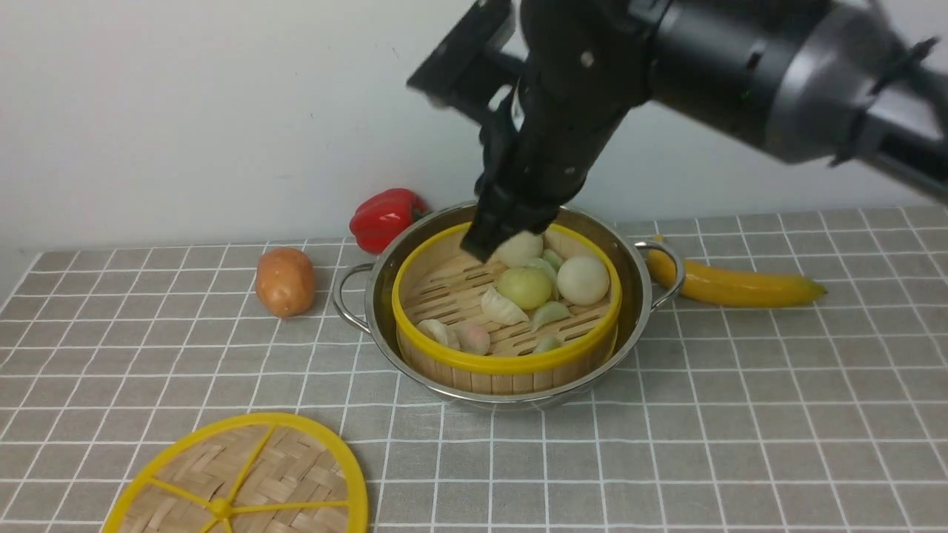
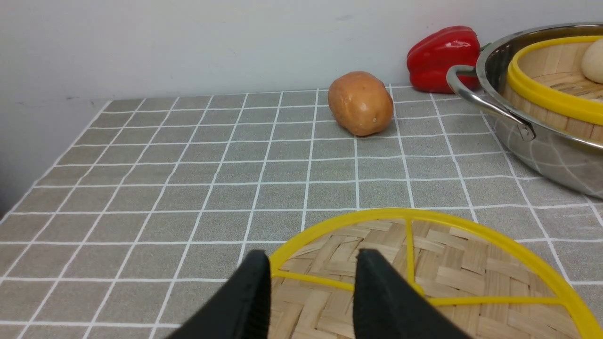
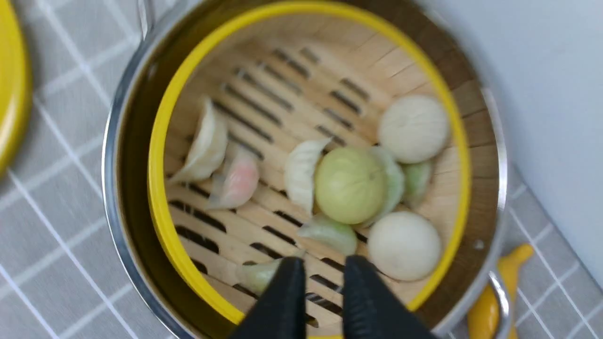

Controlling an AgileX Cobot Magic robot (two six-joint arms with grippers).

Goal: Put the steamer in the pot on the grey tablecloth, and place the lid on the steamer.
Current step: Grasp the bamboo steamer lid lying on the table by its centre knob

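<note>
With the steamer (image 1: 507, 363) seated in the pot (image 1: 354, 290) beneath your narrowed, empty right gripper (image 3: 324, 263), the lid (image 1: 244, 474) lies flat front-left of the pot, under your nearer, part-spread left gripper (image 2: 311, 258).

You get a matte black boxy wrist housing (image 1: 574, 96) on the right arm, with one small pale round screw head (image 1: 587, 58) on its face. Behind it sits a dark grey glossy cylindrical joint (image 1: 740, 59) with a lighter silver collar (image 1: 822, 89), blurred in your front view. The black blocky right gripper (image 1: 485, 244) tapers to plain black wedge fingers (image 3: 282, 301) with rounded tips. The black left gripper (image 2: 313, 263) shows the same smooth wedge fingers (image 2: 249, 296).
</note>
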